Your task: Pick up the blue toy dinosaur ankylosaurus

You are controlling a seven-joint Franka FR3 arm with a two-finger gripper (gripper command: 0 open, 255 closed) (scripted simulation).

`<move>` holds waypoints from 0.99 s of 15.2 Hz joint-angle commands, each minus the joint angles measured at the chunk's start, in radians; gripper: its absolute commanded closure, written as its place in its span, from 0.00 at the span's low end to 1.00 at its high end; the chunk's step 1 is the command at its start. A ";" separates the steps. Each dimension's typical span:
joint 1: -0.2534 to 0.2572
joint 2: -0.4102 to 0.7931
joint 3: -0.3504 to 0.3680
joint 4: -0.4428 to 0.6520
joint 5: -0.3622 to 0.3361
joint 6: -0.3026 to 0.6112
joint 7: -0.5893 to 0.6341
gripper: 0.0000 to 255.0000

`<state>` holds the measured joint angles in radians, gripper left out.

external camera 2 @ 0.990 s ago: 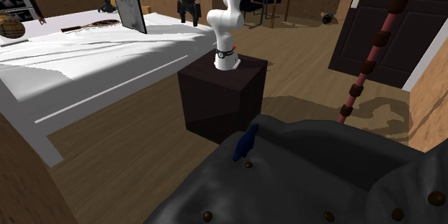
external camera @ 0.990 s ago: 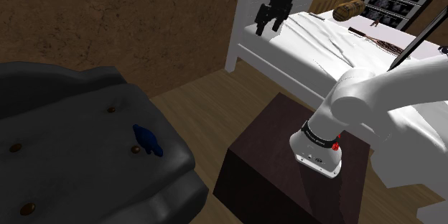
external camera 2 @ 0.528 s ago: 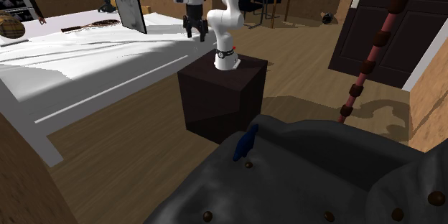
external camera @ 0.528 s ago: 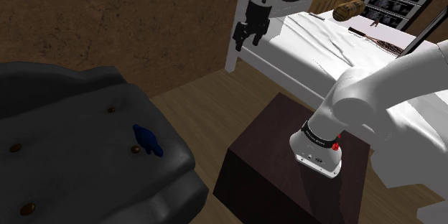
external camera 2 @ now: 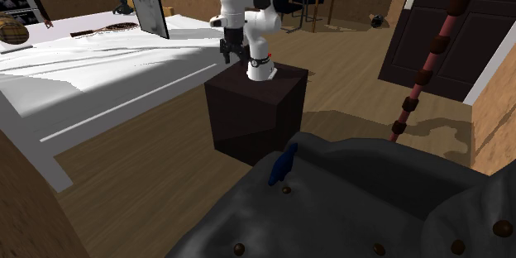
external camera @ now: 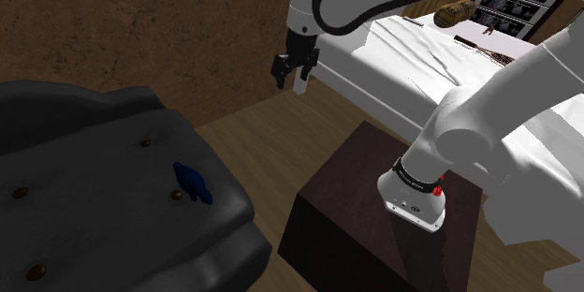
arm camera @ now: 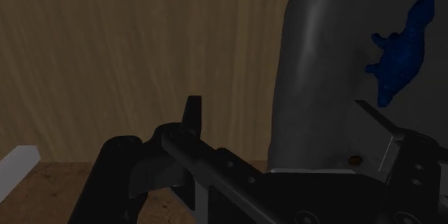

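Resting well below the black two-finger gripper point(external camera: 289, 69), fingers apart: small blue toy dinosaur point(external camera: 191, 182) on dark grey buttoned cushion point(external camera: 84, 173). Probably light, rigid, slippery; grip across torso.

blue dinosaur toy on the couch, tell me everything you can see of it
The blue toy dinosaur is small and solid dark blue, with stubby limbs and a tail. It rests near the edge of the dark grey sofa, beside a brown button. Nothing else touches it; the gripper hangs well apart.
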<state>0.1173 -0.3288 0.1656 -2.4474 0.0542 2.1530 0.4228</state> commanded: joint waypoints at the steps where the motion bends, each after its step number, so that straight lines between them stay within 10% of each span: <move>1: 0.008 0.071 0.021 0.017 -0.001 0.050 0.025 0.00; 15: 0.101 0.583 0.113 0.297 -0.121 0.241 0.255 0.00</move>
<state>0.2118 0.2192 0.2787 -2.1768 -0.0558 2.3883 0.6670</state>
